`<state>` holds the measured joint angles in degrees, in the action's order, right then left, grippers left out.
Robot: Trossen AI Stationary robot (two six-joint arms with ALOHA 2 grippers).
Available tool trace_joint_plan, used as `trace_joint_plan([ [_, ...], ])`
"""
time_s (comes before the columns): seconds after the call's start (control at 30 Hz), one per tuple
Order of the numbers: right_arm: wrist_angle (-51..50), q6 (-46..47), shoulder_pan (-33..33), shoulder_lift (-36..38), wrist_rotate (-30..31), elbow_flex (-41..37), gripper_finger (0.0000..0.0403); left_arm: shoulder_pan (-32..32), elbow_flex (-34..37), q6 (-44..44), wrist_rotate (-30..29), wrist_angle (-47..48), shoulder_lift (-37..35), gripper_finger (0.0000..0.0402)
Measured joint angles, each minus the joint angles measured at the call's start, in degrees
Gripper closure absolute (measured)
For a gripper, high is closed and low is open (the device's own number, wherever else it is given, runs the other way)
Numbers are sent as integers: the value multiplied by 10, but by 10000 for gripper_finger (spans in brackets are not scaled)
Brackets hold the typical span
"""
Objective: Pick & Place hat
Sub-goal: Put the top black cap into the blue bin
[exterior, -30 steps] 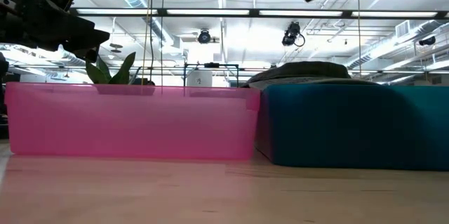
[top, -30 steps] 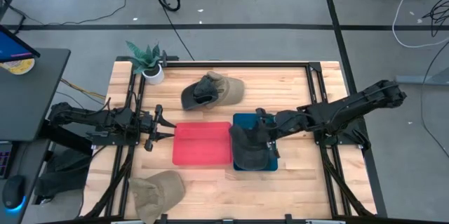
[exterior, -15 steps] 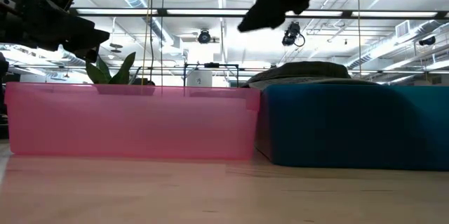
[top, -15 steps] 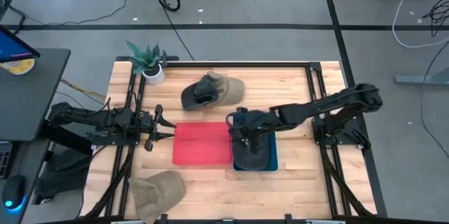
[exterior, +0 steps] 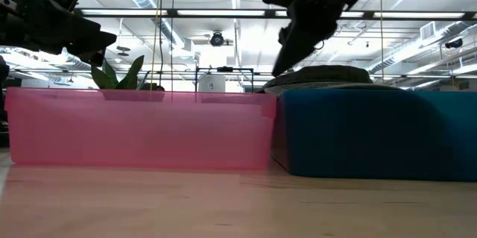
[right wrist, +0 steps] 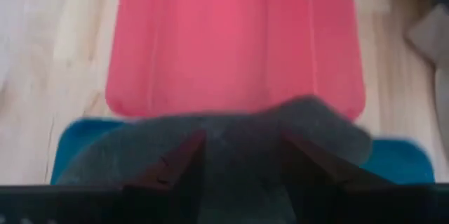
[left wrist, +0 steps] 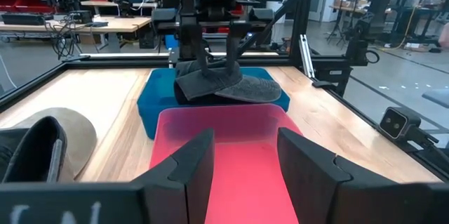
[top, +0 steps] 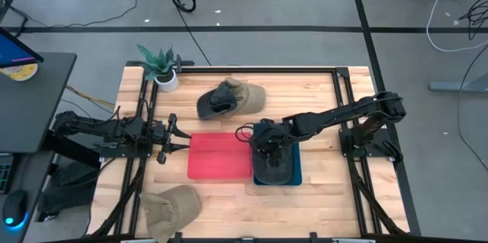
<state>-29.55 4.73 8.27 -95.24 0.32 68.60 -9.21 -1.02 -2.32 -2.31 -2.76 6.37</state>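
Dark grey fabric hat point(top: 274, 165) is lying in the blue plastic bin point(top: 296, 176) on the wooden desk point(top: 320, 197), directly under my right claw point(top: 263, 138), fingers spread and holding nothing. I am keeping the left claw point(top: 181, 137) parked beside the pink bin point(top: 219, 155).

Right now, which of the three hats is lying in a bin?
The dark hat, lying in the blue bin below the right claw. The two tan hats lie on the bare table.
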Motion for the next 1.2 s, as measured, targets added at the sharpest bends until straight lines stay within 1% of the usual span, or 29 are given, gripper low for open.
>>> trace_joint_plan([
  [0.17, -50, 23, -3, 0, 0, 0, 228, 0, 0, 0, 0, 0, 0, 241],
  [0.33, -78, 44, -4, 0, 0, 0, 247, 0, 0, 0, 0, 0, 0, 241],
  [0.53, -64, 27, -7, 0, -11, 0, 274, 0, 0, 0, 0, 0, 0, 241],
  [0.73, -64, 36, -17, -3, -30, -3, 301, 0, 0, 0, 0, 0, 0, 241],
  [0.83, -50, 38, -25, -3, -43, -14, 317, 0, 0, 0, 0, 0, 0, 241],
  [1.03, -43, 38, -48, -3, -47, -45, 360, 0, 0, 0, 0, 0, 0, 241],
  [1.1, -24, 36, -59, -3, -60, -58, 376, 0, 0, 0, 0, 0, 0, 241],
  [1.2, 10, 21, -74, -3, -103, -77, 396, 0, 0, 0, 0, 0, 0, 241],
])
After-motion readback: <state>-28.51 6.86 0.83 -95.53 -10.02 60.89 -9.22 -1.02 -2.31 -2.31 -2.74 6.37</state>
